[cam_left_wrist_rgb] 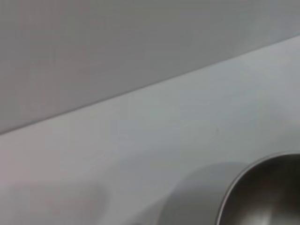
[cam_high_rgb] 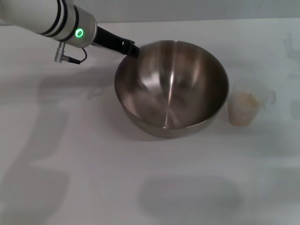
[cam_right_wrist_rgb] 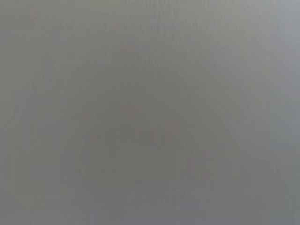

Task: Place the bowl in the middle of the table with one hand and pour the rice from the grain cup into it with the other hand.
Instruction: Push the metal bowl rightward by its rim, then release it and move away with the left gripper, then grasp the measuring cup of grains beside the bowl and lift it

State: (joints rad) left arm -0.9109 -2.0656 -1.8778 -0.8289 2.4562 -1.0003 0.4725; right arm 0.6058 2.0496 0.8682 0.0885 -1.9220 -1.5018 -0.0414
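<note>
Left tool [cam_high_rgb: 132, 49] grips the bowl [cam_high_rgb: 172, 86] rim, grain cup [cam_high_rgb: 244, 108] just beside.

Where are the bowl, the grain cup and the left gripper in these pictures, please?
bowl [cam_high_rgb: 171, 86], head view, shiny inner wall.
grain cup [cam_high_rgb: 244, 109], head view, side wall over the rice.
left gripper [cam_high_rgb: 133, 49], head view, dark tip at the bowl's rim.

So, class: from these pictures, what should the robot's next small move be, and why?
Probably the right arm, not in view, should reach for the grain cup. The steel bowl already sits near the table's middle, empty, with the left gripper at its far rim. The cup stands upright beside it, apart, the rice inside it unpoured.
</note>
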